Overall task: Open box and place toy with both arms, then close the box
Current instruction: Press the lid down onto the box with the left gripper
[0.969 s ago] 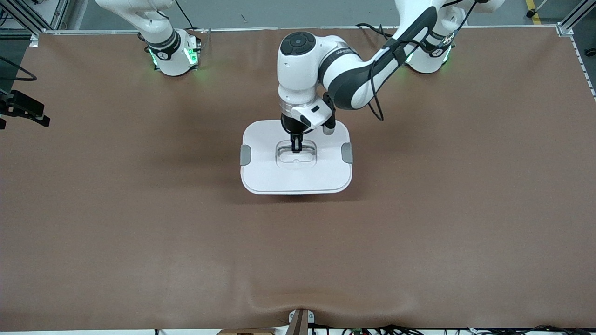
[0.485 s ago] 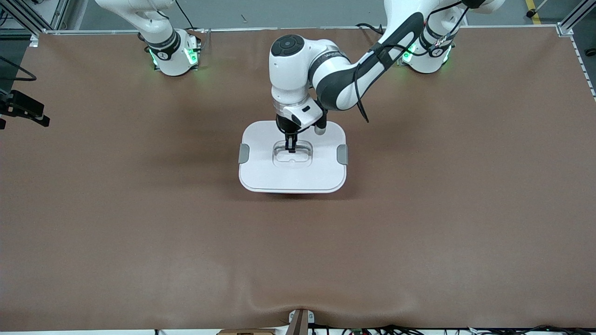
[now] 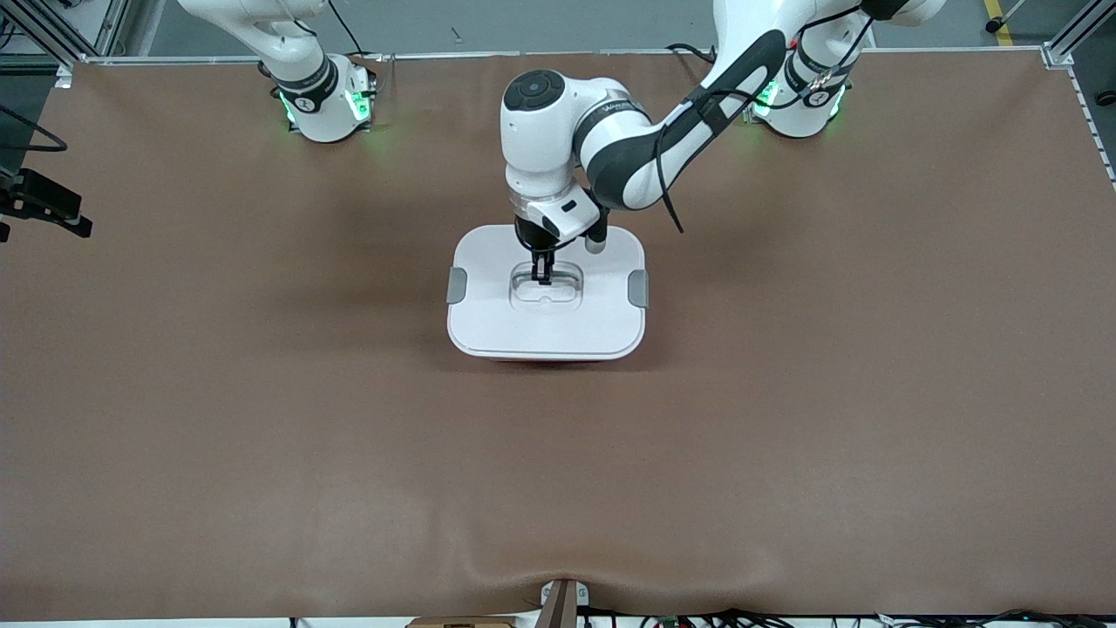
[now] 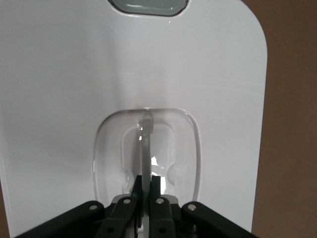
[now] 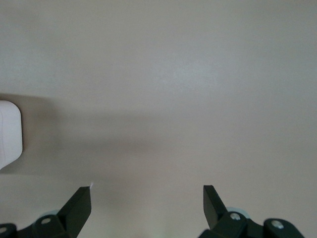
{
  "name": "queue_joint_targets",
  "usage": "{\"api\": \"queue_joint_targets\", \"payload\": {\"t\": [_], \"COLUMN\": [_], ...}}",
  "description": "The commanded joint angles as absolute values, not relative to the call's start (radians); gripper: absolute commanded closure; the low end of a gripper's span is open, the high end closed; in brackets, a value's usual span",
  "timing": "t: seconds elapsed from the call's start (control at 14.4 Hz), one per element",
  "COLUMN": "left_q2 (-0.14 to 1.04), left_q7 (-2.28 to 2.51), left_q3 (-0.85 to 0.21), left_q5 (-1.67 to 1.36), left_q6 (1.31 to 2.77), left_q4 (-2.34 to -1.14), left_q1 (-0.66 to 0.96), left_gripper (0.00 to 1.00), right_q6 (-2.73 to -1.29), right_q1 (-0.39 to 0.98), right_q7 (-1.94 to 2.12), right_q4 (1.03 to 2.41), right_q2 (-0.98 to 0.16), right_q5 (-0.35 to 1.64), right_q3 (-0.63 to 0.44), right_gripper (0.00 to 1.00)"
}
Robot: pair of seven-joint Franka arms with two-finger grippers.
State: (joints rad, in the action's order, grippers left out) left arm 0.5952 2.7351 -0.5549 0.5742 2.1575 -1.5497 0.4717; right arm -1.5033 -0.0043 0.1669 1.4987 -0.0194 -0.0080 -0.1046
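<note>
One gripper is doing the work: my left gripper [image 3: 541, 278] sits straight down in the recessed centre of the white lid [image 3: 488, 323], fingers pinched tight on the clear handle [image 4: 145, 144]. In the left wrist view the handle's thin bar runs straight out from between the fingertips, so its long axis lines up with the closing plane and I'm clamping across its thin side. The lid is directly under the tool and looks seated on the box [image 3: 549, 357]; only a thin salmon strip of the tub shows under the lid edge nearest the front camera. The grey clips [image 3: 456, 285] sit at the lid's two short ends, one to each side of the gripper.

My right gripper [image 5: 147, 198] is spread wide, holding nothing, over a pale surface well away from the box; that arm waits. No toy visible in any view, so I judge it's inside or out of frame. Next move, I'd guess: release straight up.
</note>
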Motion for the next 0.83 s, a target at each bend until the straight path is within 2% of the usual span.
{"api": "queue_joint_targets", "payload": {"t": [0.0, 0.76], "left_q2": [0.594, 0.558], "left_q7": [2.832, 2.862], "left_q3": [-0.552, -0.552], "left_q5": [0.620, 0.666], "left_q6": [2.164, 2.155], "left_q4": [-1.566, -1.623], "left_q1": [0.482, 0.483], "left_gripper": [1.00, 1.00], "right_q6": [-1.494, -1.482], "right_q1": [-0.006, -0.009], "right_q7": [0.161, 0.163], "right_q4": [1.488, 1.486], "right_q2": [-0.015, -0.014], "right_q5": [-0.021, -0.025], "right_q3": [-0.104, -0.104], "right_gripper": [0.00, 0.00]}}
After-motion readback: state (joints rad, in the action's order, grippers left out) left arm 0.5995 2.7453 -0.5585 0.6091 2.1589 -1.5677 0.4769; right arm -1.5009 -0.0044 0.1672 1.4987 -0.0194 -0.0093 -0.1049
